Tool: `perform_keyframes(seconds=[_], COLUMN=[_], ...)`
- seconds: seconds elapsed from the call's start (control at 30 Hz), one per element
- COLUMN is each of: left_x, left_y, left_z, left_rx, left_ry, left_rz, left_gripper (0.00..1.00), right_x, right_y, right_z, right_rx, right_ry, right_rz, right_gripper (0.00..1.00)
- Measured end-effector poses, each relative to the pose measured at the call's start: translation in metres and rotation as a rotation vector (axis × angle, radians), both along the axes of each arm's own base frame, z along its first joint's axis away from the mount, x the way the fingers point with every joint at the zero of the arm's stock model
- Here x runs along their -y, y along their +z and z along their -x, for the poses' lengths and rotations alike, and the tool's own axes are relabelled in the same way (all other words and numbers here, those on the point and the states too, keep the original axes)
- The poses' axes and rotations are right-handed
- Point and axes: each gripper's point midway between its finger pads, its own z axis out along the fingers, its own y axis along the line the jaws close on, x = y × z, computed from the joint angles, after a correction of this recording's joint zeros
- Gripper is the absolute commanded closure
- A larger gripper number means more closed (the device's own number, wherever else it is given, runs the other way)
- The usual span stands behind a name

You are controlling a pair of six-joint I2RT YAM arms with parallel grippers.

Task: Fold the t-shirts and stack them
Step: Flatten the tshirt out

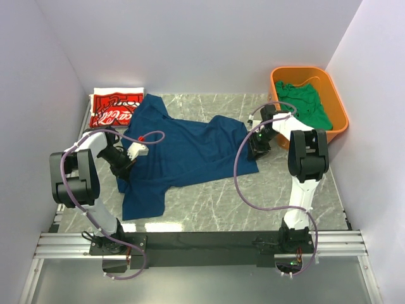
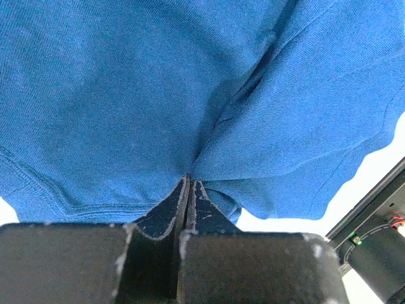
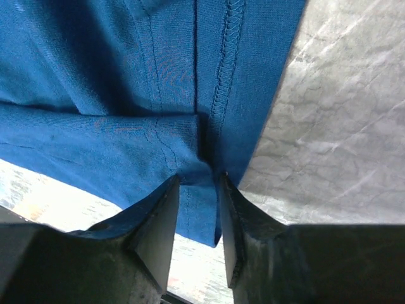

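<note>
Now, seemingly the first fold: navy tee [image 1: 190,149] lies spread on the counter [image 1: 253,196]. Left pincer [image 2: 188,183] clamps its left edge; right pincer [image 3: 197,180] stands narrow about its right hem (grip unsure). Next, both likely must lift together. Beyond that hem, a tub [image 1: 297,69] holds the green tee [image 1: 307,104].

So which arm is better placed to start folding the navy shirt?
Left. The left gripper is shut on the navy t-shirt near its left edge, cloth pinched tight. The right gripper straddles the opposite edge, but a gap shows between its jaws, so it looks not yet clamped.
</note>
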Motion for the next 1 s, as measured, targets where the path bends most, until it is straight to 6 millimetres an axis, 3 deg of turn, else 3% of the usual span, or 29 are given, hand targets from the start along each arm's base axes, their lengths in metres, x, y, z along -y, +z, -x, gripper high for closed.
perform_keyframes(seconds=[0.13,0.43,0.5,0.63,0.77,0.8,0.83,0.9,1.0], left_x=[0.000,0.000,0.000,0.000,0.000,0.000,0.000,0.000,0.000], left_y=[-0.001,-0.002,-0.002,-0.002,-0.001,0.000,0.000,0.001,0.002], left_z=[0.000,0.001,0.001,0.000,-0.001,-0.002,-0.003,-0.005,-0.006], left_rx=[-0.005,-0.009,-0.010,-0.010,-0.008,-0.006,-0.002,0.002,0.000], left_ry=[0.000,0.001,0.001,0.002,0.003,0.003,0.004,0.005,0.006], left_rz=[0.001,0.002,0.002,0.002,0.003,0.003,0.004,0.004,0.007], left_gripper=[0.99,0.99,0.99,0.99,0.99,0.99,0.99,0.99,0.99], right_x=[-0.001,-0.001,0.000,0.002,0.004,0.005,0.005,0.006,0.006], right_y=[-0.001,0.005,0.012,0.028,0.035,0.034,0.033,0.031,0.030], right_z=[0.000,0.001,0.001,0.002,0.003,0.004,0.005,0.010,0.014], right_rx=[-0.004,0.005,0.018,0.053,0.069,0.067,0.063,0.050,0.032], right_ry=[-0.003,0.000,0.002,0.014,0.021,0.024,0.028,0.036,0.032], right_rz=[-0.004,-0.008,-0.004,0.003,0.016,0.019,0.021,0.022,0.024], right_gripper=[0.78,0.89,0.89,0.75,0.73,0.76,0.90,0.96,0.78])
